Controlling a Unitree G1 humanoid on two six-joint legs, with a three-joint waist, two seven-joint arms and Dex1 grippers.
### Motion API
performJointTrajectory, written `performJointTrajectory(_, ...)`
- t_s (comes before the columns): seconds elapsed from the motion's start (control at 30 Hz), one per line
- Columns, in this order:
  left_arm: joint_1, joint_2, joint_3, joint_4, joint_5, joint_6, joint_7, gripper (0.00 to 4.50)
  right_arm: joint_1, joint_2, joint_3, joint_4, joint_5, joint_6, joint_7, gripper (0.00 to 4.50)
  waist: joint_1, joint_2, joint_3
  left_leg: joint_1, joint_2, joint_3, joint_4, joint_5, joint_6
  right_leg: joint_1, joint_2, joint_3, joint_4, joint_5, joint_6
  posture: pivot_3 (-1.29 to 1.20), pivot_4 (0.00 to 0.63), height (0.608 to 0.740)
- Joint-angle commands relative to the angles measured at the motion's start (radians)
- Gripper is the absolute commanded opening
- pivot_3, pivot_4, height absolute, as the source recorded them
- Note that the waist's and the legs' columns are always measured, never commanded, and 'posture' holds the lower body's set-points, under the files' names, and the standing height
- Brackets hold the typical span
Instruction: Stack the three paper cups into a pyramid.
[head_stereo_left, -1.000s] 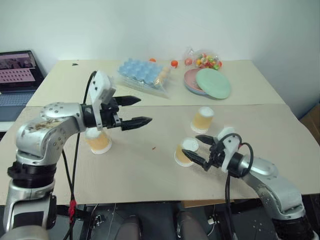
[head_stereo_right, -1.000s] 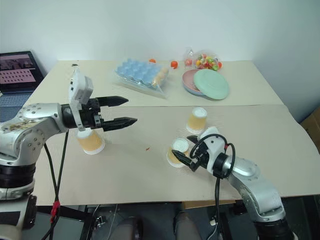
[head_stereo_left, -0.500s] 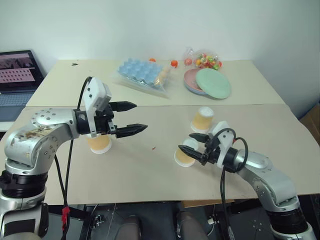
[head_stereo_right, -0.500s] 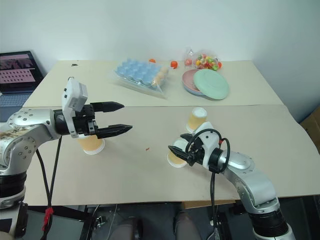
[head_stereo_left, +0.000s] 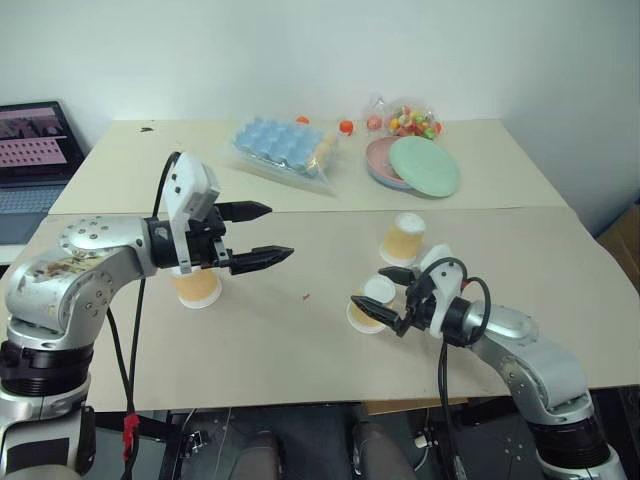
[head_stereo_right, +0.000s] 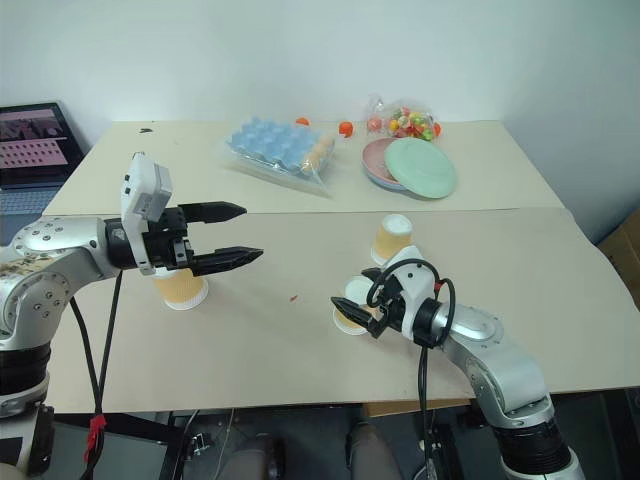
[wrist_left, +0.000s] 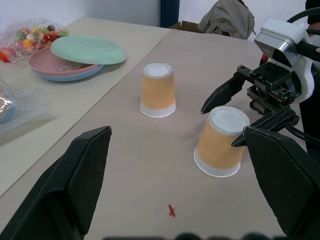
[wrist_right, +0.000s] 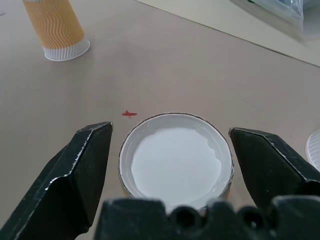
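Note:
Three paper cups stand upside down on the tan table (head_stereo_left: 300, 340), orange-tan with white bases. One cup (head_stereo_left: 197, 285) is at the left, under and behind my left gripper (head_stereo_left: 278, 231), which hovers open and empty above the table. A second cup (head_stereo_left: 404, 238) stands alone right of centre. The third cup (head_stereo_left: 372, 303) stands in front of the second one. My right gripper (head_stereo_left: 370, 288) is open around it. In the right wrist view its white base (wrist_right: 176, 155) lies between the two fingers with a gap on each side.
At the back of the table lie a blue egg tray in a clear bag (head_stereo_left: 285, 145), stacked pink and green plates (head_stereo_left: 420, 165), a bag of sweets (head_stereo_left: 408, 118) and a small orange ball (head_stereo_left: 346, 127). A laptop (head_stereo_left: 35, 140) sits at the far left.
My right gripper's fingers narrowed toward the third cup and have spread wide again; the cup stays where it was. The left gripper holds its place, open.

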Motion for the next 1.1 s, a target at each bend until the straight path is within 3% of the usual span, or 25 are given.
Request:
performJointTrajectory(0.03,-0.028,0.007,0.008,-0.002,0.003,-0.015,-0.002,4.5,-0.006,0.006,-0.015,-0.014,0.006,0.0,-0.002,4.43,0.0,0.0,0.0,0.0,0.0,0.0,0.0,0.0,0.0,0.0,0.0,0.0,0.0,0.0,0.0,0.0,0.15,0.74)
performJointTrajectory(0.07,-0.03,0.007,0.007,0.0,0.003,-0.015,-0.002,4.5,-0.007,0.005,-0.013,-0.012,0.005,-0.001,0.0,4.43,0.0,0.0,0.0,0.0,0.0,0.0,0.0,0.0,0.0,0.0,0.0,0.0,0.0,0.0,0.0,0.0,0.15,0.74)
performJointTrajectory(0.17,-0.037,0.01,0.007,0.004,0.004,-0.016,-0.004,4.5,-0.002,0.005,-0.004,-0.007,0.0,-0.003,0.006,3.7,0.0,0.0,0.0,0.0,0.0,0.0,0.0,0.0,0.0,0.0,0.0,0.0,0.0,0.0,0.0,0.0,0.15,0.74)
performJointTrajectory(0.23,-0.039,0.012,0.008,0.005,0.003,-0.015,-0.006,4.5,-0.001,0.005,-0.004,-0.007,-0.001,-0.003,0.006,2.88,0.0,0.0,0.0,0.0,0.0,0.0,0.0,0.0,0.0,0.0,0.0,0.0,0.0,0.0,0.0,0.0,0.15,0.74)
performJointTrajectory(0.27,-0.04,0.015,0.009,0.004,0.003,-0.014,-0.007,4.5,-0.001,0.006,-0.004,-0.007,-0.002,-0.004,0.006,2.79,0.0,0.0,0.0,0.0,0.0,0.0,0.0,0.0,0.0,0.0,0.0,0.0,0.0,0.0,0.0,0.0,0.15,0.74)
performJointTrajectory(0.6,-0.054,0.084,0.035,0.013,-0.001,-0.006,-0.04,4.5,-0.04,0.011,0.0,-0.003,-0.006,0.021,-0.003,2.79,-0.001,0.0,0.0,0.0,0.0,0.0,0.0,0.0,0.0,0.0,0.0,0.0,0.0,0.0,0.0,0.0,0.15,0.74)
performJointTrajectory(0.87,0.015,0.154,0.091,-0.035,-0.032,0.01,-0.059,4.5,-0.332,0.1,0.129,0.127,-0.06,0.123,-0.035,2.79,-0.013,-0.001,0.001,0.0,0.003,0.001,-0.002,0.0,0.0,-0.002,0.003,0.0,0.001,0.0,-0.002,0.0,0.15,0.74)
performJointTrajectory(1.1,0.107,0.181,0.143,-0.097,-0.041,0.02,-0.043,4.5,-0.442,0.19,0.218,0.226,-0.094,0.12,-0.013,2.79,-0.003,-0.002,0.001,-0.002,0.004,0.001,-0.002,0.0,0.0,-0.004,0.003,0.0,0.0,0.0,-0.004,0.0,0.15,0.74)
